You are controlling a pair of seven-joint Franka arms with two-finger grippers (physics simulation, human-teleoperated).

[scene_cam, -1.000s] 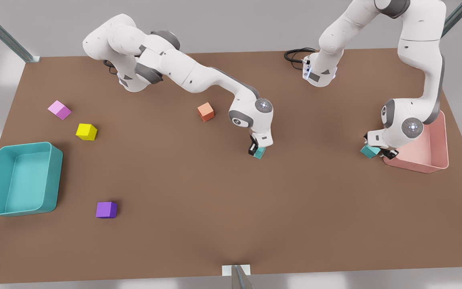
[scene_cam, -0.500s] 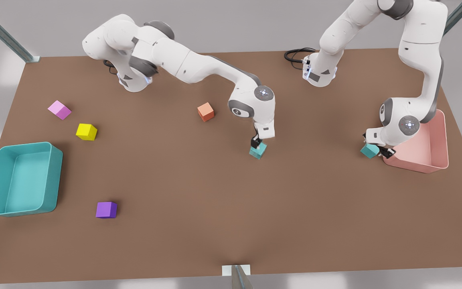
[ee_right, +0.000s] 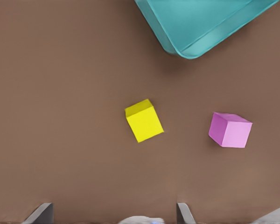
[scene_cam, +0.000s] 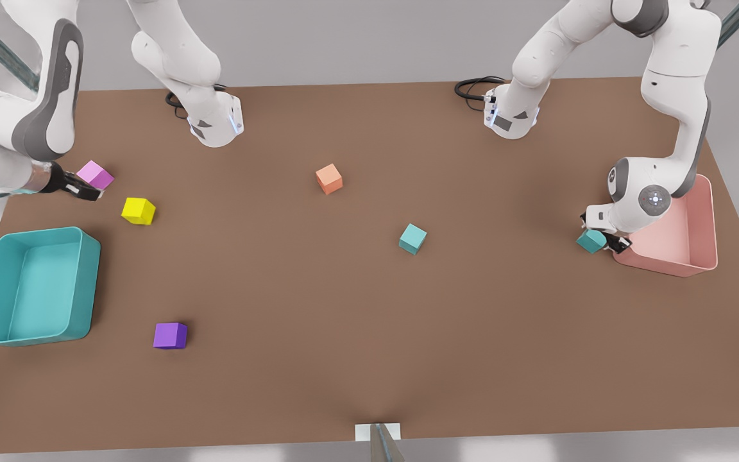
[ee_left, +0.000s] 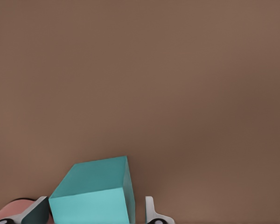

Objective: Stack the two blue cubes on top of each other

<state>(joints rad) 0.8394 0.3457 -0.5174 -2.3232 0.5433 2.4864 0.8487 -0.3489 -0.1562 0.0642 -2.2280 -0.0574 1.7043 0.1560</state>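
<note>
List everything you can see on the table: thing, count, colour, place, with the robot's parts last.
Small matte teal cubes: two; one alone mid-table, one beside the pink bin, at the left claw.
Small orange cube: one, mid-table, toward the arm bases.
Small pink cube: one, front view's left, next to the right claw.
Small yellow cube: one, near the pink cube.
Small purple cube: one, near the teal bin.
Large teal rectangular bin: one, front view's left edge.
Pink rectangular bin: one, front view's right edge.
Brown table: one.
Black cables: two, one by each arm base.
Left claw: at the teal cube.
Right claw: open, by the pink cube.
</note>
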